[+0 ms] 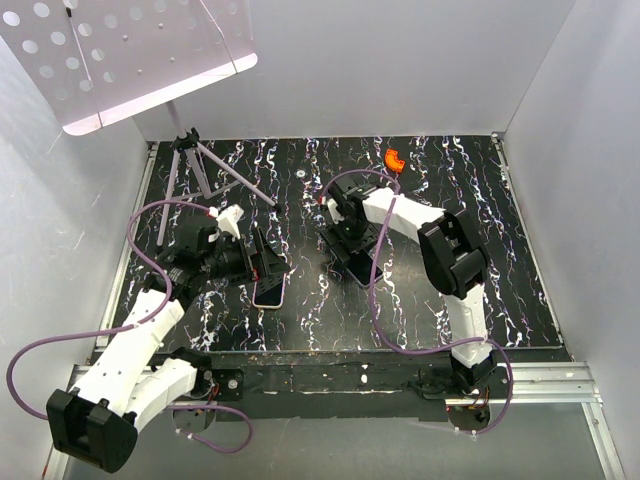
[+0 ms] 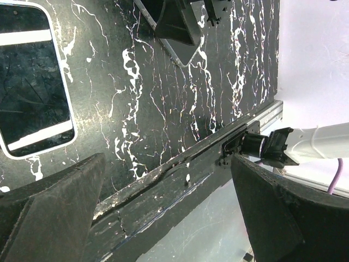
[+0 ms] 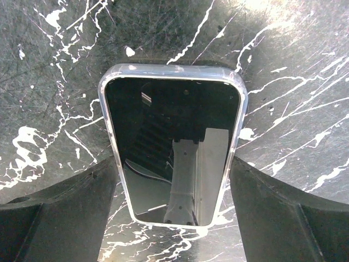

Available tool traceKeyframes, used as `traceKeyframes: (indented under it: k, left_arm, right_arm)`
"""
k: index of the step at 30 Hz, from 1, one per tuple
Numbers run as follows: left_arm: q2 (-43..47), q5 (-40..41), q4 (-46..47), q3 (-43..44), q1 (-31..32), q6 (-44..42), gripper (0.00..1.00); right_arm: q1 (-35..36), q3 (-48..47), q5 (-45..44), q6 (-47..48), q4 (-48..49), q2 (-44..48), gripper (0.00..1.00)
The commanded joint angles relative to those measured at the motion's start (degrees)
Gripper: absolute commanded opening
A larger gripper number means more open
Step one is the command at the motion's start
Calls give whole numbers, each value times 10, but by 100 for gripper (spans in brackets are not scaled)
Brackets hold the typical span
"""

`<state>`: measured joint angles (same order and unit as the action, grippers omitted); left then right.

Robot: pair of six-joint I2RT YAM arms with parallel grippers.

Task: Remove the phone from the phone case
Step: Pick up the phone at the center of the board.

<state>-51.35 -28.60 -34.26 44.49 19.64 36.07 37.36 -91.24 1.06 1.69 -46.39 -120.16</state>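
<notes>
The right pincer (image 3: pixel 172 164) hangs spread above the surface (image 3: pixel 54 82), one finger on each side of the phone (image 3: pixel 163 125), which lies flat and screen-up inside its clear phone case (image 3: pixel 172 70). The fingers sit just beside the case's long edges; whether they touch cannot be told, and nothing is pinched. The step in hand looks like a grasp across the width of the cased phone. To do it well, the fingers should meet the case walls squarely and low, so the handset does not tilt or skid on the slick surface. The grip should be firm but should not pinch the rim so hard that the phone is locked in. The case lip probably has to flex at one corner for the phone to come out, so a second point of contact will likely be needed. The left pincer (image 2: pixel 166 161) is also spread wide and empty. It sits near a second, white-rimmed handset (image 2: pixel 32 82) lying flat, well placed to help. Farther off, by the back edge, stand a small tripod (image 1: pixel 200 160) and an orange object (image 1: pixel 394 158), well apart from the work.
</notes>
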Motion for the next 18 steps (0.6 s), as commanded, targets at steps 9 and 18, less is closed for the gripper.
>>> traceKeyframes:
  k: [9, 18]
  left_arm:
    - [38, 100, -35, -5, 2, 108, 100]
    - [11, 29, 109, -103, 1, 296, 99]
  right_arm:
    - [42, 40, -83, -31, 2, -29, 79]
    - [45, 165, -41, -43, 150, 83, 32]
